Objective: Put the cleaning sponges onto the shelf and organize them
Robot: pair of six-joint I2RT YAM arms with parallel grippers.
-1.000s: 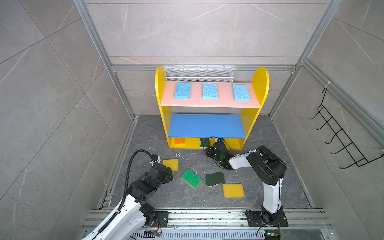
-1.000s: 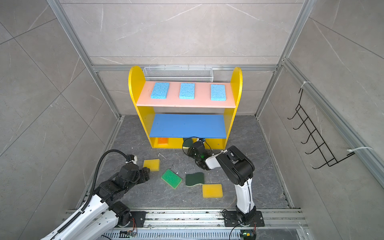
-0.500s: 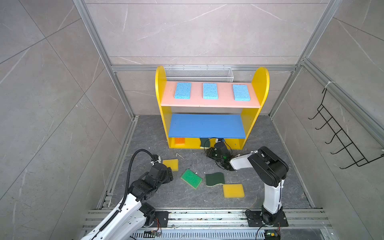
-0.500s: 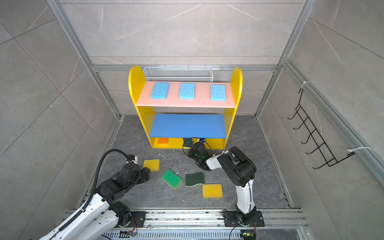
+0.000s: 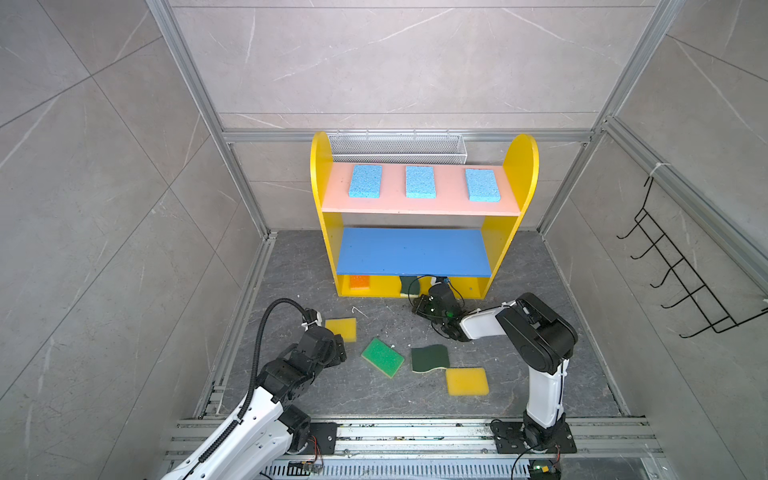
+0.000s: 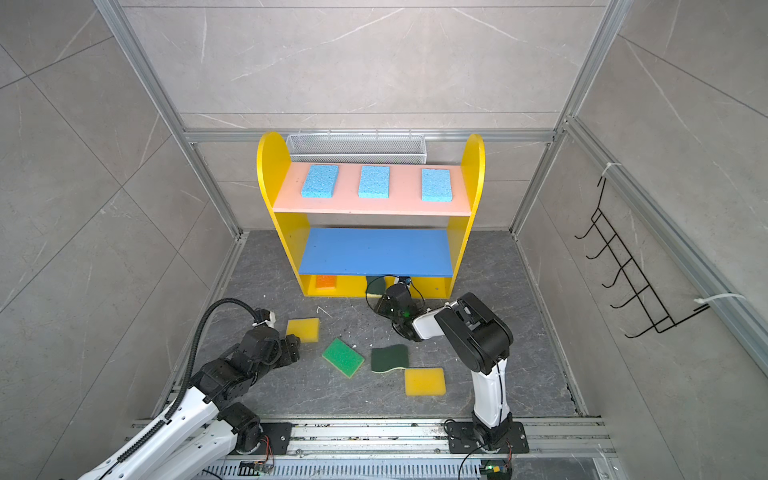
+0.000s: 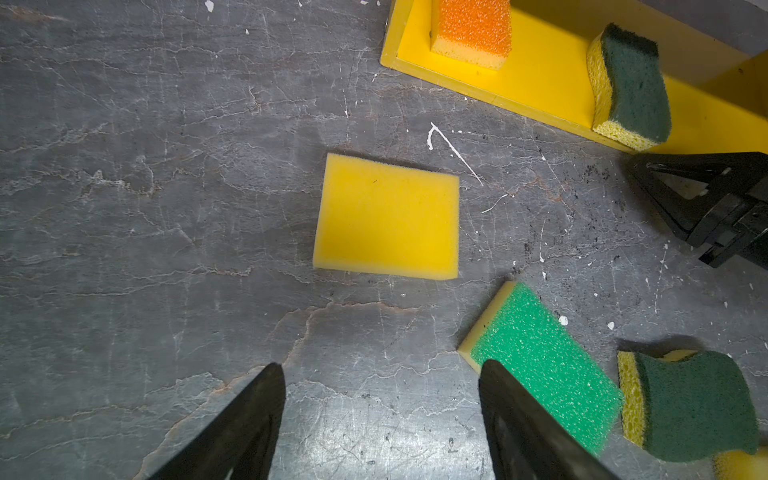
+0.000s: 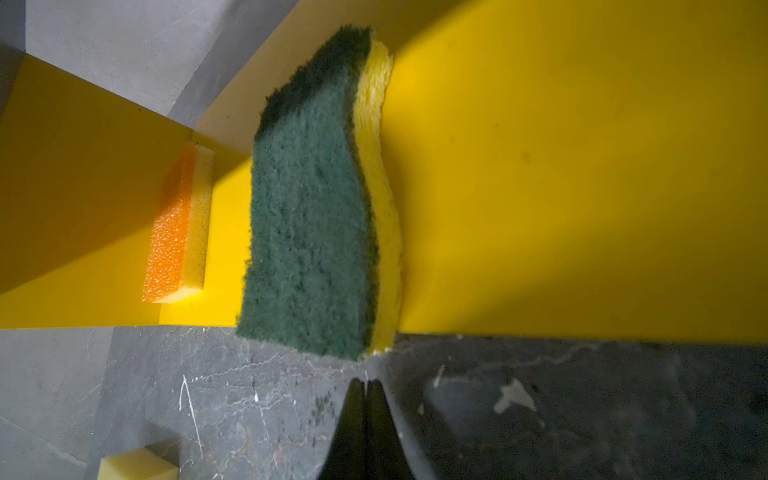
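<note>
The right gripper (image 8: 365, 384) has its 2 fingers pressed flat together and holds nothing. Its tip sits just short of the near end of a dark-green scourer (image 8: 311, 208). That scourer lies flat on the yellow bottom board of the shelf (image 5: 322, 166). In both top views it is a little below the centre of the frame, under the front edge of the blue board. The orange sponge (image 5: 359, 281) is well to its left on the same board.

The scourer's long axis runs front to back, into the shelf, and so in line with the closed fingers. Its near end juts slightly over the board's front lip. As far as the right wrist view shows, the scourer lies straight ahead of the fingertips with only a thin gap between. The right arm is by far the nearer one. From that line-up, the next move looks like a straight nudge with the closed tip to seat the scourer fully inside. An off-centre push would likely swing it round.

The left gripper (image 7: 382, 365) stands open and empty at the lower left of the top views. It is aimed at a yellow sponge (image 7: 386, 216) on the floor, near but not touching. 3 light blue sponges (image 5: 419, 182) sit in a row on the pink top board.
</note>
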